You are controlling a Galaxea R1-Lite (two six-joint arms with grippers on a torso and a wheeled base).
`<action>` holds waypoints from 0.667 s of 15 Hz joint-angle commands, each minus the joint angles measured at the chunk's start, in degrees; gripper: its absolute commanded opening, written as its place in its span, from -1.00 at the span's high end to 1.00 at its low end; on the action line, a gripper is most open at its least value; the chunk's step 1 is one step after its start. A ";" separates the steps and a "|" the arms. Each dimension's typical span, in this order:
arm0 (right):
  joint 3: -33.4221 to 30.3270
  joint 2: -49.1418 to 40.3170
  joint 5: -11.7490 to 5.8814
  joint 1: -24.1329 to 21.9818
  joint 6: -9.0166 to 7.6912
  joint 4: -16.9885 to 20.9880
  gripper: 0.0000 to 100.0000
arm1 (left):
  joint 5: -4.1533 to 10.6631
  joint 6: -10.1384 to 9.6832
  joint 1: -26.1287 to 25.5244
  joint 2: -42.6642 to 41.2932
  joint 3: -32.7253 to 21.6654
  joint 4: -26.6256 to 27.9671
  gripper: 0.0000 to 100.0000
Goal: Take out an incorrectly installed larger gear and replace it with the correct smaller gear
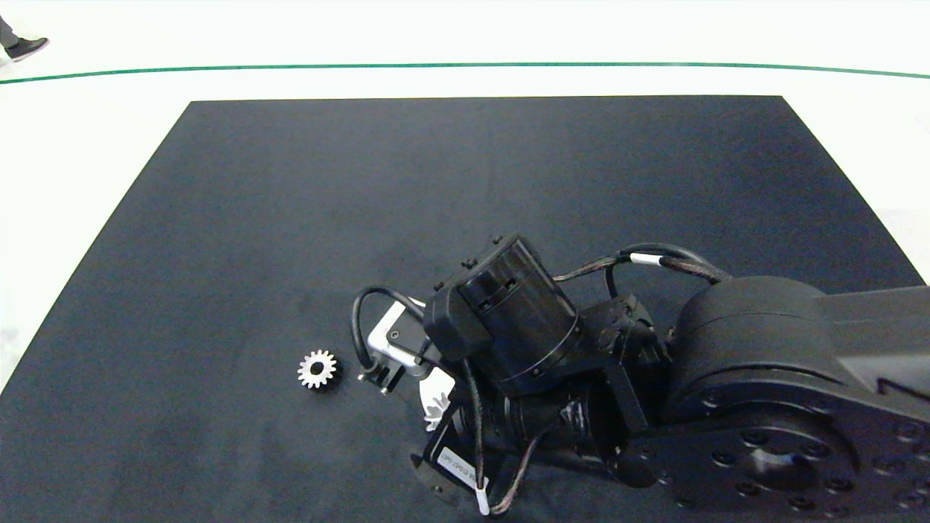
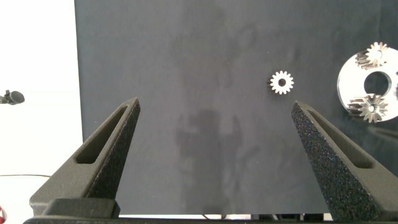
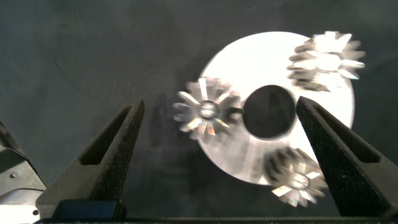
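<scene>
A black mat lies on a white table, with a green line across the far edge. A person's shoe shows at 11 o'clock.

A round silver disc with a dark centre hole sits on the mat near my side, mostly hidden under my right arm in the head view. It carries three gears. The larger gear, star-like with long teeth, sits at the disc's rim just beside the hole. Two other gears stand elsewhere on the rim. The smaller gear lies flat and alone on the mat at 9 o'clock from the disc, near it but not touching.

My right gripper hovers above the disc with its jaws wide apart, the larger gear showing between them; they grip nothing. My left gripper hangs over bare mat with its jaws just as wide and empty, the smaller gear and disc off to one side.
</scene>
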 commanded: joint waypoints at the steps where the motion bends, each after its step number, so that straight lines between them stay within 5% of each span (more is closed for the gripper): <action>1: 0.03 1.56 -0.14 0.22 -0.11 0.11 -1.00 | 0.04 0.02 0.03 -0.29 0.02 0.29 -1.00; 10: -1.03 5.34 -1.37 -0.31 -0.11 0.11 -0.76 | 0.04 0.11 -0.06 -0.99 -0.07 0.29 -1.00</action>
